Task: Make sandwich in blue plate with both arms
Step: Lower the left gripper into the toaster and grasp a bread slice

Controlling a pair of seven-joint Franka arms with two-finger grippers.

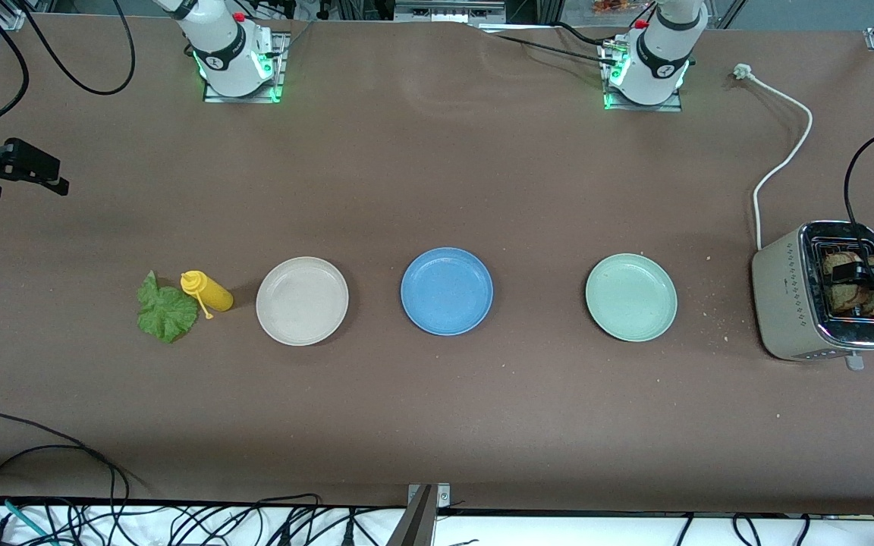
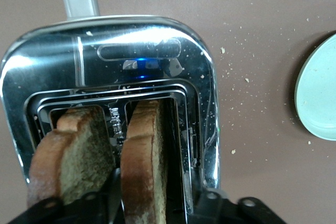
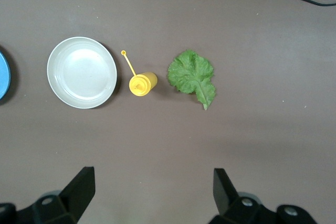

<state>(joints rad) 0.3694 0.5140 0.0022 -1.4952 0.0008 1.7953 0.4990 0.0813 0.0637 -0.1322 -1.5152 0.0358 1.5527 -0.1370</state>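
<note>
At the toaster (image 1: 793, 303), left gripper (image 2: 152, 205): fingers flank a bread slice (image 2: 144, 161), grip not discernible.
Right gripper (image 3: 152, 190): wide, over desk (image 1: 437, 174).
Blue plate (image 1: 447, 291): bare.

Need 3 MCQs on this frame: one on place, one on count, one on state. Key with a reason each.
1. Where are the brown bread slices?
A. in the silver-topped beige toaster
B. on the round matte blue plate
C. on the beige plate

2. How many round plates are on the brown table?
A. two
B. three
C. four

3. How does the right gripper stand?
A. open, empty
B. shut on the green lettuce leaf
C. shut on the yellow squeeze bottle

A: slices stand in the slots. B: beige, blue, pale green plate. A: its fingers are apart over bare table.
</note>
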